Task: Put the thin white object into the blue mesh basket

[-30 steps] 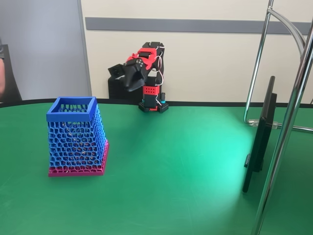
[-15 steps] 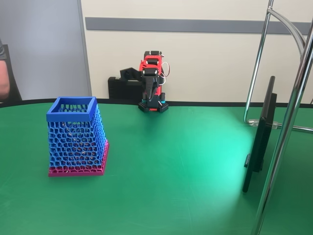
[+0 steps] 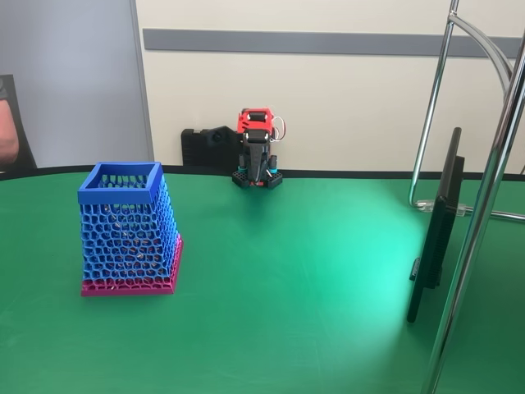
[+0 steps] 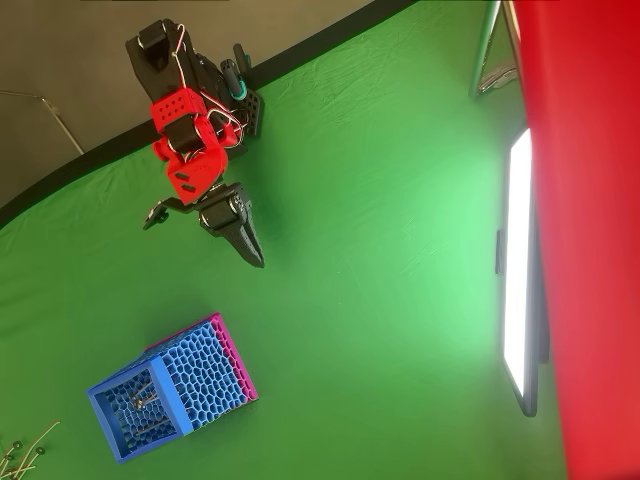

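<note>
Green counter (image 4: 400, 250) carrying the blue mesh basket (image 4: 165, 392), well apart from the empty hand (image 4: 248, 245) with fingers seemingly together. Thin white object (image 4: 143, 392) apparently already lying inside the basket, down-left of the hand in overhead view.

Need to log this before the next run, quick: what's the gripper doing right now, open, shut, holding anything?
Gripper: shut, nothing visible between the fingers; it points at the green table, apart from the blue mesh basket.
</note>
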`<state>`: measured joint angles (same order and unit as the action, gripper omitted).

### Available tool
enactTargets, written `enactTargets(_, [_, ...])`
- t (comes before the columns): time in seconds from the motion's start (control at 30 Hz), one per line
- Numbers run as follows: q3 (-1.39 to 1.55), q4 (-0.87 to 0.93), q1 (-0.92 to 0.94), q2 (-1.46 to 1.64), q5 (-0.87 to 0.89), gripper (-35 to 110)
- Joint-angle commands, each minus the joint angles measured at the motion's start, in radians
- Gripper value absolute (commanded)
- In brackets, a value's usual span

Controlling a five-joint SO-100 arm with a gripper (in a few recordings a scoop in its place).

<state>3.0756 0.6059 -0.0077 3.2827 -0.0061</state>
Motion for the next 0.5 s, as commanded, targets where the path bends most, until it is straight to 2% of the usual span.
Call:
enactTargets(0.0, [0.008,0.058,-0.008,0.037,-0.006,0])
enactTargets(0.47, [0.008,0.233,-0.018,0.04,-0.017,1])
